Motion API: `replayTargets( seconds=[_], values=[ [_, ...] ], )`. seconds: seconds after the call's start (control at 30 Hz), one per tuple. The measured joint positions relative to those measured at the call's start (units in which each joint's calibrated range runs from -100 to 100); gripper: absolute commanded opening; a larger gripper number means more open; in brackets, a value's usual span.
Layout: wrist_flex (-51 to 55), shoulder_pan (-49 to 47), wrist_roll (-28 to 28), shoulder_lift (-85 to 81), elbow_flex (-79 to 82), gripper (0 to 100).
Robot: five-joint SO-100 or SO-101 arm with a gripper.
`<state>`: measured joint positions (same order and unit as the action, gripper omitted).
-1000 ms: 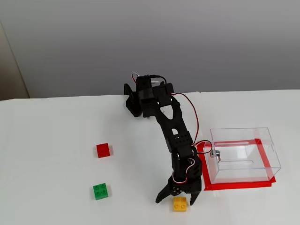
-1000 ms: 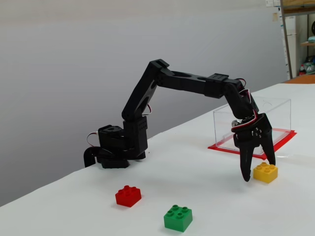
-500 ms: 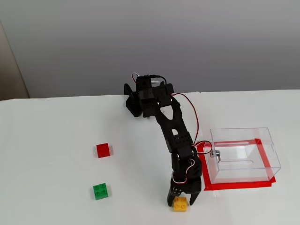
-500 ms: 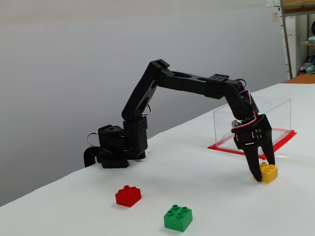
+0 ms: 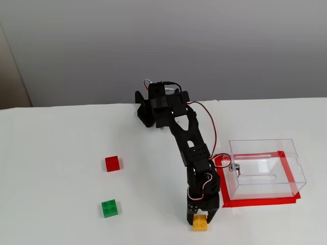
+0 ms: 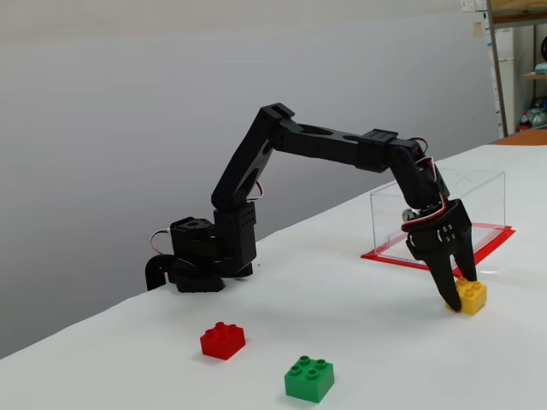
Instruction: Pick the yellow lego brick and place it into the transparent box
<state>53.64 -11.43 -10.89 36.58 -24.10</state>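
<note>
The yellow lego brick (image 5: pixel 200 223) sits on the white table near its front edge, left of the box's front corner; it also shows in the other fixed view (image 6: pixel 472 296). My gripper (image 5: pixel 200 218) points down over it, jaws closed on it, with one finger on each side of the brick (image 6: pixel 459 289). The fingertips are at brick height, against its sides, and the brick rests on the table. The transparent box (image 5: pixel 265 168) stands empty on a red sheet to the right of the gripper (image 6: pixel 440 209).
A red brick (image 5: pixel 112 163) and a green studded brick (image 5: pixel 109 208) lie on the table to the left of the arm (image 6: pixel 223 340) (image 6: pixel 309 379). The arm's base (image 5: pixel 153 104) is clamped at the table's far edge.
</note>
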Motion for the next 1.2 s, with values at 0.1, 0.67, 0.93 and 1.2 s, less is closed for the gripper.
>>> replayTargets(
  seconds=[0.1, 0.67, 0.93, 1.2],
  values=[
    [0.00, 0.00, 0.00, 0.00, 0.00, 16],
    [0.09, -1.50, 0.20, -3.47, -0.44, 16],
    [0.09, -1.50, 0.20, -10.74, -0.53, 16],
    [3.86, -3.85, 0.20, -18.44, -0.53, 16]
  ],
)
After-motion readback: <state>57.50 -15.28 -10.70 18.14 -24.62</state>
